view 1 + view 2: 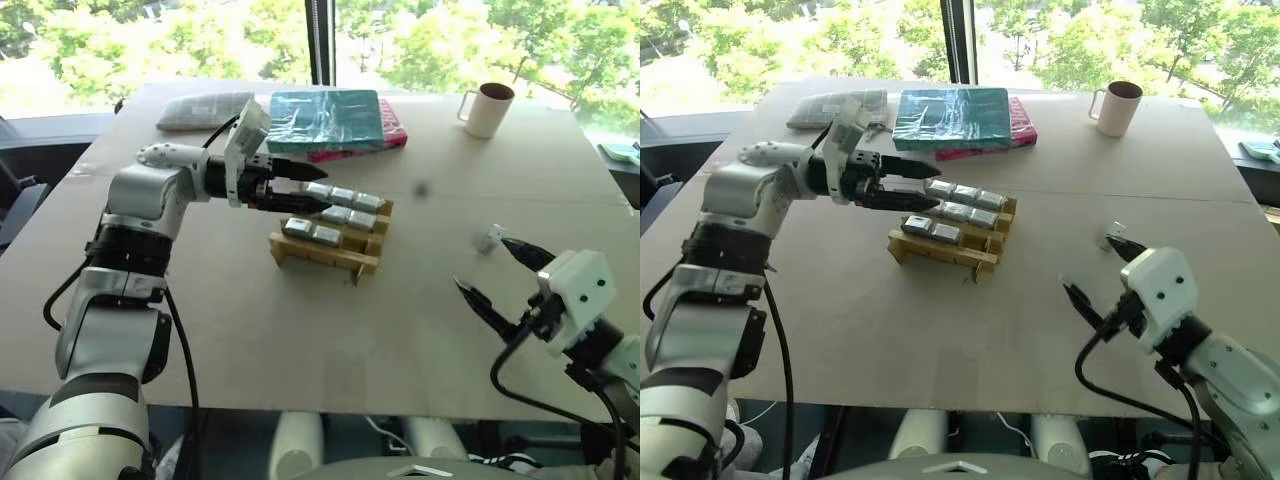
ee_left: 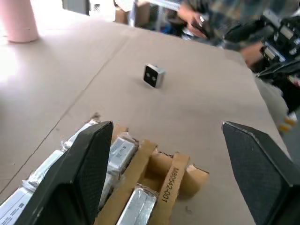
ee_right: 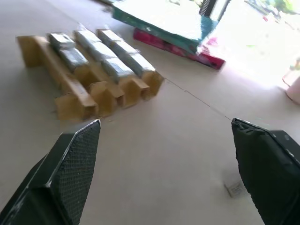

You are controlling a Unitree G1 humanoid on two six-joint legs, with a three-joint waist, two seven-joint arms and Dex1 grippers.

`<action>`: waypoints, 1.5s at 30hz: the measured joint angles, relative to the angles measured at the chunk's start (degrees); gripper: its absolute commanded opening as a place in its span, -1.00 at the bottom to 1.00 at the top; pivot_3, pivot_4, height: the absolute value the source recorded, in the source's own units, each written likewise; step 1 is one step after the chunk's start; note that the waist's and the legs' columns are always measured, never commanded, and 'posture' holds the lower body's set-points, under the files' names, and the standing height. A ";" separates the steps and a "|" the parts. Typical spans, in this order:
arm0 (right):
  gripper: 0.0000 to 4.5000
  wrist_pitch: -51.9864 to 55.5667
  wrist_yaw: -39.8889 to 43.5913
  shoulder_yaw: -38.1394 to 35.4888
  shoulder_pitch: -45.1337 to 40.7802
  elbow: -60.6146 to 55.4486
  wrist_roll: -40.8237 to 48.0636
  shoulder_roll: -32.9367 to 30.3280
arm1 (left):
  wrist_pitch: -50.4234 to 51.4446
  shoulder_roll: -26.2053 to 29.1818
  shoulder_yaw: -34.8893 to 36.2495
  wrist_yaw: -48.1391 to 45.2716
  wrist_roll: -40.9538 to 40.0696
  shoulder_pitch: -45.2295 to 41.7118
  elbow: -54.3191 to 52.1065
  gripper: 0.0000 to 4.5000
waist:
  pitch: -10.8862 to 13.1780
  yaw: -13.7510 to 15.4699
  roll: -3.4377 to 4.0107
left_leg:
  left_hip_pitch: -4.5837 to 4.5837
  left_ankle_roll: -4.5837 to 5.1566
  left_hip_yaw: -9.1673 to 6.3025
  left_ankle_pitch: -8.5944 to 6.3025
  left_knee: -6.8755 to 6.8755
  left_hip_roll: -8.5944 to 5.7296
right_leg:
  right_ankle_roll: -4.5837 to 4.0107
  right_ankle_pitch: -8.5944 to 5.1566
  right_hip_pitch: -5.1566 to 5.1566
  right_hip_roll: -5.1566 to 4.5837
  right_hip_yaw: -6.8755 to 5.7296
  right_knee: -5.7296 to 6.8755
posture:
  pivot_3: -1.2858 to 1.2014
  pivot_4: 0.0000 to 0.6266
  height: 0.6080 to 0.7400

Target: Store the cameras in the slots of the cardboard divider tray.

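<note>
The cardboard divider tray [image 1: 322, 257] lies mid-table with several silver-grey cameras [image 1: 342, 196] set in its slots. My left gripper [image 1: 320, 191] reaches in level from the left, just above the tray's back rows. It is open, and its fingers [image 2: 89, 164] stand wide apart with nothing between them. One loose camera [image 1: 488, 238] stands on the table to the right, also seen from the left wrist as a small boxy camera [image 2: 153, 75]. My right gripper [image 1: 490, 268] is open at the near right, its far fingertip well higher than that camera, not touching it.
A teal wrapped book [image 1: 325, 118] on a pink one, a grey packet [image 1: 205, 110] and a beige mug [image 1: 488, 108] line the table's far side. A person [image 2: 211, 18] sits beyond the table in the left wrist view. Bare tabletop lies between tray and right gripper.
</note>
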 measured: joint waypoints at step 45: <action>-0.65 0.82 26.87 28.42 -44.96 33.69 -3.59 9.55 | -5.62 4.07 20.51 2.41 -11.05 49.61 -31.67 1.00 | 0.02 -0.77 0.24 | 0.12 0.07 0.36 -0.06 -0.49 0.18 | -0.15 0.09 -0.31 0.28 0.29 -0.19 | 0.03 -0.52 1.00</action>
